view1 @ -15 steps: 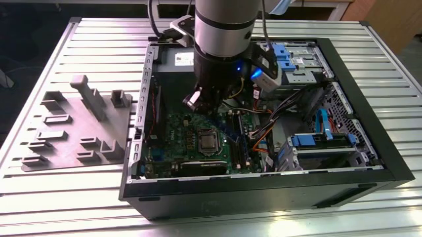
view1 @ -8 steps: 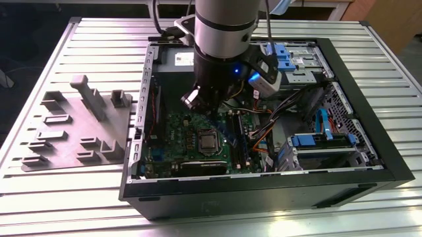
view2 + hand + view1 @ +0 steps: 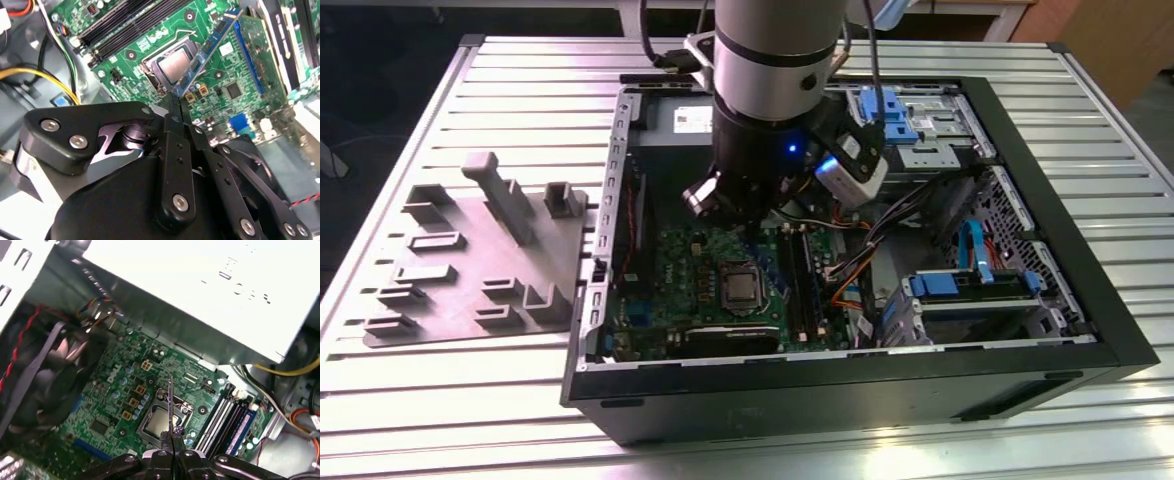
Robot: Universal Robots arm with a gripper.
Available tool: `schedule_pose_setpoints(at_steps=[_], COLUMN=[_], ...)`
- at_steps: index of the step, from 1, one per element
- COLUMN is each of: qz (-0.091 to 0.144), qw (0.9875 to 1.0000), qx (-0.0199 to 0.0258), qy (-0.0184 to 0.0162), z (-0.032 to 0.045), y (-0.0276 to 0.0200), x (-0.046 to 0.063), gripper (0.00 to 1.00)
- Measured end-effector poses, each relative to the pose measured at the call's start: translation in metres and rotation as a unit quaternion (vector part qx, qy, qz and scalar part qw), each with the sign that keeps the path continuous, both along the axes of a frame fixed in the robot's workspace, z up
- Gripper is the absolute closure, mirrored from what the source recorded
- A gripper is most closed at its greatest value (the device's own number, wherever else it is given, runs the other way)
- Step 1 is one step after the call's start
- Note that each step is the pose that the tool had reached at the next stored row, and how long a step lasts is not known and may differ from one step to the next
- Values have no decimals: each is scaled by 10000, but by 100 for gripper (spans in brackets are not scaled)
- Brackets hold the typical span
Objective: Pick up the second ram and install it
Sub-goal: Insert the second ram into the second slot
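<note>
Second ram [image 3: 214, 50] is clamped at one end in the end effector [image 3: 176, 104], whose fingers are closed narrow on it. It hangs tilted above the green motherboard [image 3: 245, 95], over the processor socket [image 3: 172, 67] and apart from the black memory slots [image 3: 132, 22]. In the first wrist view the second ram [image 3: 170, 400] shows edge-on. The arm [image 3: 767, 90] reaches into the open computer case [image 3: 1074, 260] on the worktop [image 3: 454, 400].

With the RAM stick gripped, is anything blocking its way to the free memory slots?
Nothing visible does. The end effector is shut on the second ram, held above the CPU socket; the black memory slots beside it lie uncovered, with the yellow cable off to their far side.
</note>
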State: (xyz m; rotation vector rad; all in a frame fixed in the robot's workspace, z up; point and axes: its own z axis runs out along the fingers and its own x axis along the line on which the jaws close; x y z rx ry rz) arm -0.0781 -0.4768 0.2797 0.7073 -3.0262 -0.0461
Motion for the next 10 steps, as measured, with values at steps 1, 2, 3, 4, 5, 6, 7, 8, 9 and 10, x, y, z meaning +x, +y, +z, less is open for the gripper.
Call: schedule_pose_setpoints(at_steps=[1, 2, 3, 4, 5, 6, 7, 8, 9, 10], qz=[-90, -179, -270, -359, -450, -539, -634, -724, -813, -906], qw=[10000, 9998, 9996, 9994, 9990, 9985, 9980, 9974, 9967, 9959], qx=[0, 0, 0, 0, 0, 0, 0, 0, 0, 0], qy=[0, 0, 0, 0, 0, 0, 0, 0, 0, 0], z=[-2, -5, -8, -11, -13, -16, -19, -22, -24, -27], y=[0, 0, 0, 0, 0, 0, 0, 0, 0, 0], x=[0, 0, 0, 0, 0, 0, 0, 0, 0, 0], gripper=[88, 88, 88, 88, 88, 88, 88, 88, 88, 88])
